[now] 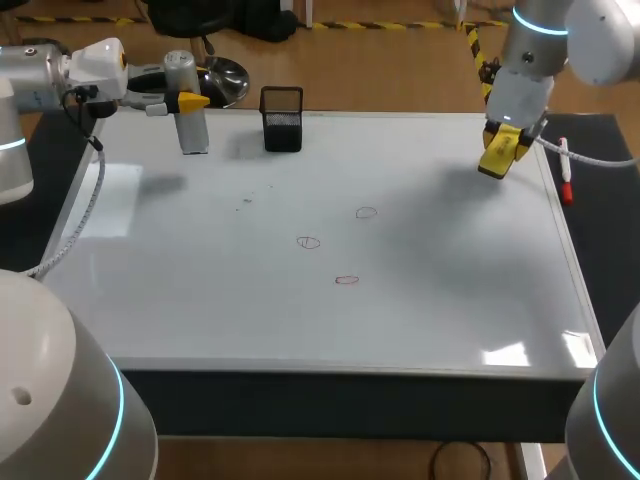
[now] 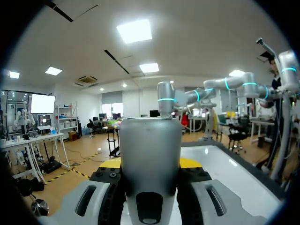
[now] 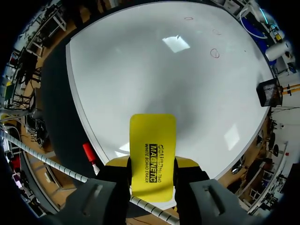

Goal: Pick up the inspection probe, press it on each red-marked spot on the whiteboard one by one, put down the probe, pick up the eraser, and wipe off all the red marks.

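Both claws full, red marks (image 1: 308,242) unwiped.
My left claw (image 1: 190,101) grips the probe (image 1: 192,135) upright, upper left; my right claw (image 1: 505,140) clamps the eraser (image 1: 495,162), upper right, ready to wipe.

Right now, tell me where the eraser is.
The yellow eraser is gripped in the right hand, over the far right corner of the whiteboard in the head view, near the red marker lying off that edge.

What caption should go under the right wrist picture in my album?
The right tool holds a yellow eraser above the whiteboard, with three red circles ahead.
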{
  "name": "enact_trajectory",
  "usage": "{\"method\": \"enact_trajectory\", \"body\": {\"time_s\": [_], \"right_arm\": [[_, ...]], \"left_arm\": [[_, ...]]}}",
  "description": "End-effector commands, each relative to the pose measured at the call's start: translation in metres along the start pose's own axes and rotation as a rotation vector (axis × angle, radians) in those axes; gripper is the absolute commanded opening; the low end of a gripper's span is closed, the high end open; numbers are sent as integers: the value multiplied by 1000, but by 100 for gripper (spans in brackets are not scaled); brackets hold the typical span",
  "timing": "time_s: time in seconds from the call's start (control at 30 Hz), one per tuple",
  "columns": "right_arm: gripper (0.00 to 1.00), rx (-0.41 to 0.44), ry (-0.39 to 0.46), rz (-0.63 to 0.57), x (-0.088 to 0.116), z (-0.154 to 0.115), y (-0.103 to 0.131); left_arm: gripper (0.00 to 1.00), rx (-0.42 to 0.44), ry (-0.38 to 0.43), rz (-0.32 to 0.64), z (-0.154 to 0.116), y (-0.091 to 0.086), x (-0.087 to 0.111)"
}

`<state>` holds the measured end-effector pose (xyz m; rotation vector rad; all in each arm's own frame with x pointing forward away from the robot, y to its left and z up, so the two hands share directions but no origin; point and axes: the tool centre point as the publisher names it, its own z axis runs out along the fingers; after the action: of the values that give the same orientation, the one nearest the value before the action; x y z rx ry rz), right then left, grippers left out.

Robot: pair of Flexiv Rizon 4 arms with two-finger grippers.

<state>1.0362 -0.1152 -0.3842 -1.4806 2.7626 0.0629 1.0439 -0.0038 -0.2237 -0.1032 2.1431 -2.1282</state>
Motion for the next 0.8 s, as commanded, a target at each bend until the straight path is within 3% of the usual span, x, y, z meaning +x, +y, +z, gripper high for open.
{"method": "enact_trajectory", "body": {"time_s": [0.03, 0.3, 0.37, 0.53, 0.8], "right_arm": [[0, 0, 3, -2, 0, -1, -1], [0, 0, 3, -2, 0, -1, -1], [0, 0, 3, -2, 0, -1, -1], [0, 0, 3, -2, 0, -1, -1], [0, 0, 3, -2, 0, -1, -1]], "left_arm": [[0, -1, -2, 1, 0, -1, 1], [0, -1, -2, 1, 0, -1, 1], [0, -7, 27, 29, 10, -11, 5], [0, 51, 89, 26, 32, -20, 27], [0, 78, 200, 20, 71, -25, 82]]}}
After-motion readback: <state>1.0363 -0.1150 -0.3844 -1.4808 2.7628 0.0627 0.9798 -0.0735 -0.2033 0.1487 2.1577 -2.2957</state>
